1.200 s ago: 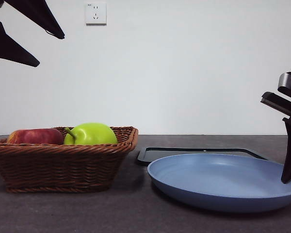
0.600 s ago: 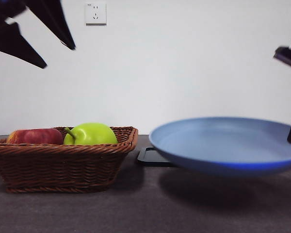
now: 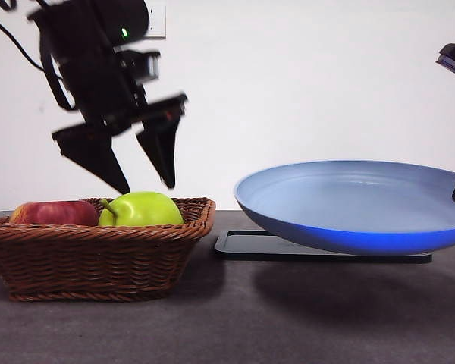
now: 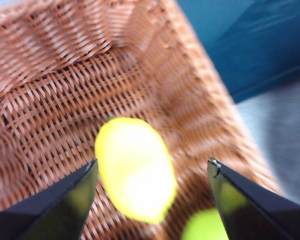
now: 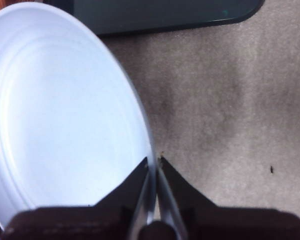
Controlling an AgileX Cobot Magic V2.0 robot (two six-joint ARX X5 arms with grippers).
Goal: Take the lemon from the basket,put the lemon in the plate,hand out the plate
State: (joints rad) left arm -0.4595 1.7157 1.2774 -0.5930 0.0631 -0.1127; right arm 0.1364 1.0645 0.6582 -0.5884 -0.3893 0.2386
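Basket (image 3: pixel 98 246): nearest thing in the front view, sitting on the grey table (image 3: pixel 227 326). Its woven wall hides most of what lies inside from that low angle.
Lemon (image 4: pixel 135 167): on the basket floor, seen only from my left wrist, blurred. It lies below my two left jaws but touches neither. From the front it is hidden behind the basket wall.
Green apple (image 3: pixel 140 209): pokes above the basket rim in the front view; in my left wrist view only a cut-off green patch shows beside the lemon.
Red apple (image 3: pixel 54 213): low in the basket beside the green apple, mostly hidden by the rim.
My left gripper (image 3: pixel 140 167): hangs above the basket, over the green apple, jaws spread wide with nothing between them. Motion blur smears the tips.
Plate (image 3: pixel 356 205): held clear of the table, tilted, casting a shadow on the table below; its far edge runs out of the front picture.
My right gripper (image 5: pixel 152 165): jaws pinched closed on the plate's rim, one either side of the edge. From the front only a dark tip shows at the picture's side.
Black tray (image 3: pixel 318 249): flat on the table behind and under the plate, partly covered by it.
Wall socket (image 3: pixel 153 23): on the far wall, half hidden behind my left arm.
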